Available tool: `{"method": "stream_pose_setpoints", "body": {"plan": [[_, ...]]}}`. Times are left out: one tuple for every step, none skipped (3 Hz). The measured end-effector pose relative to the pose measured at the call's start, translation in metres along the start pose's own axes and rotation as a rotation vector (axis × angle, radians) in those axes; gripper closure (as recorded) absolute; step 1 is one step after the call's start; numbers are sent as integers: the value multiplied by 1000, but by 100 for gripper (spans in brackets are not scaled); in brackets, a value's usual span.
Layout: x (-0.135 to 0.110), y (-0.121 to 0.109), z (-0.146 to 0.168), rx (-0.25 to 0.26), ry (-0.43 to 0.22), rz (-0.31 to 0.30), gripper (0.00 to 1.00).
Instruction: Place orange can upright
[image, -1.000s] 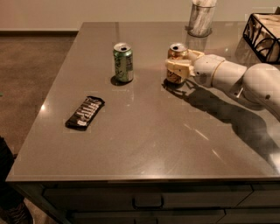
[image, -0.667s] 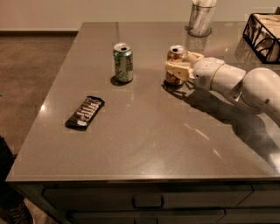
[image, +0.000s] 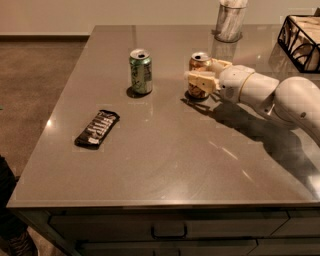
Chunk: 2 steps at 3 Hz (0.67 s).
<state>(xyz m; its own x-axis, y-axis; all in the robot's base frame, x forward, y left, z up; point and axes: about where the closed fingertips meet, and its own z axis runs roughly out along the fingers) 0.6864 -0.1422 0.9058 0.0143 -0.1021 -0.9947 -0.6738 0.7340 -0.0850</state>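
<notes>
1. A wide, smooth grey-brown desk (image: 175, 165) fills the view, with brown carpet to its left and a pale wall behind.
2. Toward the back of the desk stands the orange can (image: 200, 61), an aluminium drink can with an orange-tan label and silver rims.
3. The robot's cream-coloured two-finger gripper (image: 202, 75) reaches in from the right on a white arm. It is opening around the orange can, with one finger across the near side and the other behind.
4. The can's long axis is vertical. Its opened top faces the ceiling and its base appears to rest flat on the desk.
5. The step in hand looks like letting go. To do it well, confirm the base sits flat, part the fingers evenly so neither one drags the wall, then back straight out to the right without brushing the can.
6. A light can tips easily, so any sideways nudge during the retreat could topple it.
7. A green-and-white drink can (image: 141, 71) stands upright well apart to the left, out of the retreat path.
8. A dark-wrapped candy bar (image: 97, 128) lies flat nearer the front left.
9. A clear glass holder (image: 230, 20) and a black wire basket (image: 300, 37) sit at the back right.
</notes>
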Motion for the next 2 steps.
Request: {"method": "stream_pose_setpoints", "body": {"plan": [[0,1,1,-3,0,0,0],[0,1,1,-3,0,0,0]]}}
